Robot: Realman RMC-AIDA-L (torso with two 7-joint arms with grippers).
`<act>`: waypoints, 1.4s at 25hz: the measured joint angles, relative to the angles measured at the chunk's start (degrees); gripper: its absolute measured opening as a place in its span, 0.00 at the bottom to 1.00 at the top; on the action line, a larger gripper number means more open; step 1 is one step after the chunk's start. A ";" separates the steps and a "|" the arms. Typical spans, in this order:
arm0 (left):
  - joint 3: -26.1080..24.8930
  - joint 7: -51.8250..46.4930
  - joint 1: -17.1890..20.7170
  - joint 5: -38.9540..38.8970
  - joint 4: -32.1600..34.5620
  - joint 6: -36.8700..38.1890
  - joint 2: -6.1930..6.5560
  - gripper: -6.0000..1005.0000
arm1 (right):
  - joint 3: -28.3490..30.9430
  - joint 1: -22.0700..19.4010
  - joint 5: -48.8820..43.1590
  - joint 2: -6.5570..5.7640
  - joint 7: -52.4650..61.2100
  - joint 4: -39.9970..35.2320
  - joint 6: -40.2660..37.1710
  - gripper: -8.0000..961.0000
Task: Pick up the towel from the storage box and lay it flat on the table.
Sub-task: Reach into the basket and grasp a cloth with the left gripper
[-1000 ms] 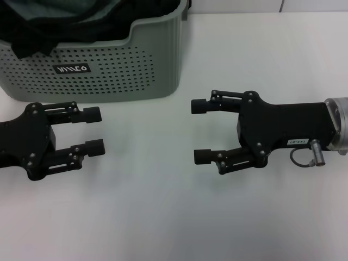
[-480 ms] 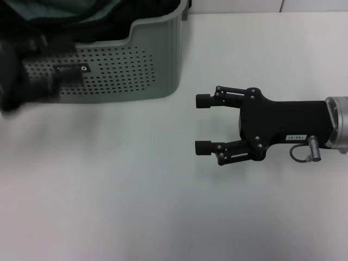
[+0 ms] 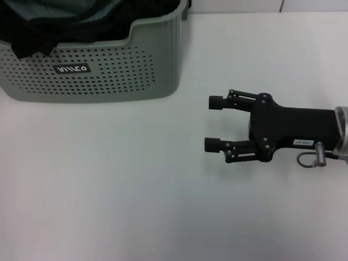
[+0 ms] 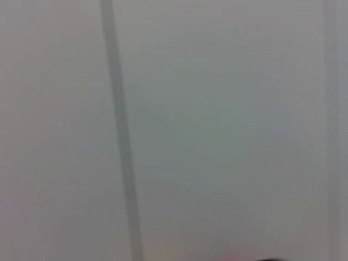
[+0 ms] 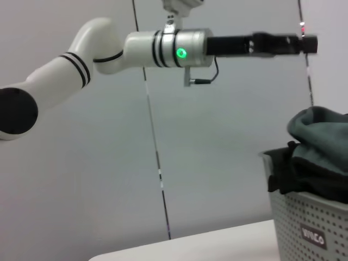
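The storage box point(image 3: 109, 70) stands on the white table point(image 3: 109, 190) at the far left. The grey-green towel point(image 3: 49, 8) lies bunched inside it, among black fabric point(image 3: 32, 41). My right gripper point(image 3: 213, 123) is open and empty, well above the table to the right of the box, pointing left. My left gripper is out of the head view. The right wrist view shows it point(image 5: 283, 44) raised high on its white arm, above the box point(image 5: 310, 225) and the towel point(image 5: 318, 128).
The black fabric point(image 5: 283, 168) hangs over the box rim. The left wrist view shows only a grey wall point(image 4: 217, 136) with a seam. Bare tabletop lies in front of the box and around the right gripper.
My left arm has lifted from the table in front of the box up and out of the head view. My right gripper has drawn back a little to the right, still open.
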 joint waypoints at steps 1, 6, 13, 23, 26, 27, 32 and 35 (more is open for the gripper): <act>0.17 -1.61 -1.61 4.14 -0.62 -1.54 0.42 0.57 | 0.03 -0.37 0.35 -0.03 -0.12 0.01 0.00 0.90; 0.97 -7.96 -8.35 23.65 -5.20 -6.00 0.62 0.57 | 0.08 -1.25 1.71 -0.20 -0.38 0.12 0.02 0.90; 5.31 -11.10 -10.18 29.98 -7.58 -5.89 0.65 0.55 | 0.07 -1.52 1.84 -0.33 -0.42 0.18 0.38 0.89; 6.70 -16.07 -9.19 33.73 -2.61 1.40 1.69 0.52 | 0.06 -1.13 1.84 -0.34 -0.45 0.11 0.85 0.89; 6.71 -16.46 -9.26 35.76 -3.25 1.92 1.83 0.51 | 0.06 -1.06 1.84 -0.31 -0.45 0.06 1.06 0.89; 6.71 -16.49 -9.28 36.28 -3.56 1.93 1.79 0.50 | 0.06 -1.03 1.84 -0.28 -0.45 0.03 1.21 0.89; 6.75 -16.20 -9.60 36.67 -5.36 1.86 1.65 0.49 | 0.06 -1.00 1.83 -0.17 -0.45 -0.09 1.66 0.89; 6.88 -15.86 -9.64 36.22 -5.95 1.91 1.66 0.48 | 0.06 -1.12 2.46 -0.12 -0.45 0.02 1.68 0.89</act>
